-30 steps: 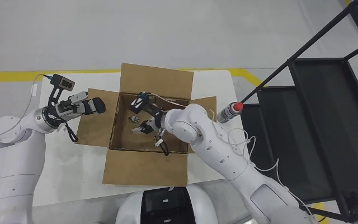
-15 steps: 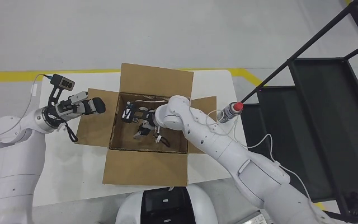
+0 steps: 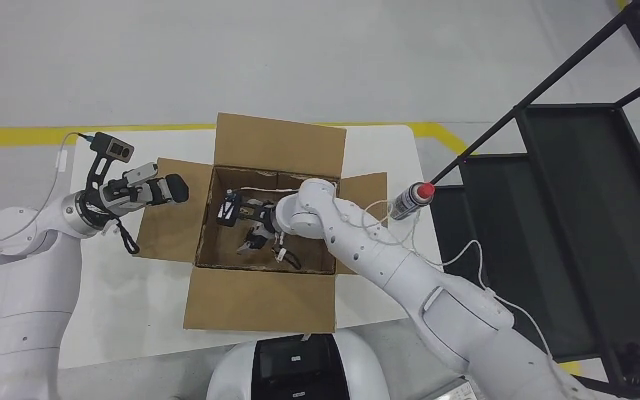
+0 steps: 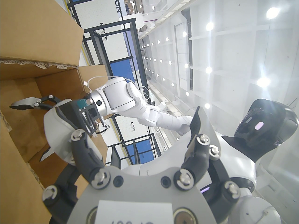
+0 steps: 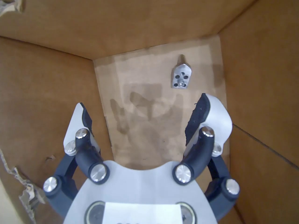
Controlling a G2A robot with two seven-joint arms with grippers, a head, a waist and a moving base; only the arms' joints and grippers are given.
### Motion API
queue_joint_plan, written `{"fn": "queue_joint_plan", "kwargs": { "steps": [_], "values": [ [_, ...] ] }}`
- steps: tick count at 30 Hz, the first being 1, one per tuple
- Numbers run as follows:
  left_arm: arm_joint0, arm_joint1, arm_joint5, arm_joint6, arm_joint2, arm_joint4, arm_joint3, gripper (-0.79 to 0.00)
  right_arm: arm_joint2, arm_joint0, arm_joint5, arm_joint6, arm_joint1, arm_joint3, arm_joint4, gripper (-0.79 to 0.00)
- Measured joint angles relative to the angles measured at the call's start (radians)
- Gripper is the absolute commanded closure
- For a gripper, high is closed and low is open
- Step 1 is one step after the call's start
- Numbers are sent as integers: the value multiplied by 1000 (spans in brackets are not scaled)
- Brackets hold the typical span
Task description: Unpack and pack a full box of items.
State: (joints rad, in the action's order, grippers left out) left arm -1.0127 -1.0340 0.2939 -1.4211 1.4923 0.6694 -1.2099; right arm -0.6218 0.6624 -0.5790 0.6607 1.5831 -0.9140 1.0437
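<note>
Cardboard box (image 5: 46,82) walls closely ring the released right end effector (image 5: 142,104); released left end effector (image 3: 165,189) hangs outside.

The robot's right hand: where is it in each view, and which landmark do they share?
Top view: right hand open inside the brown cardboard box.
Left wrist view: right hand farther off, in the box, beyond the left hand.
Right wrist view: right hand in the foreground, above the box floor.
Shared landmark: the box.
</note>
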Motion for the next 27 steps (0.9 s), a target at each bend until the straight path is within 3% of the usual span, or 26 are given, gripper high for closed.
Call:
{"fn": "queue_joint_plan", "kwargs": {
  "steps": [15,27],
  "values": [
    [0,0,0,0,0,0,0,-785,107,-144,-20,-157,125,325,-2,-785],
    [0,0,0,0,0,0,0,-785,156,-192,-20,-269,214,516,22,-785]
  ]
}}
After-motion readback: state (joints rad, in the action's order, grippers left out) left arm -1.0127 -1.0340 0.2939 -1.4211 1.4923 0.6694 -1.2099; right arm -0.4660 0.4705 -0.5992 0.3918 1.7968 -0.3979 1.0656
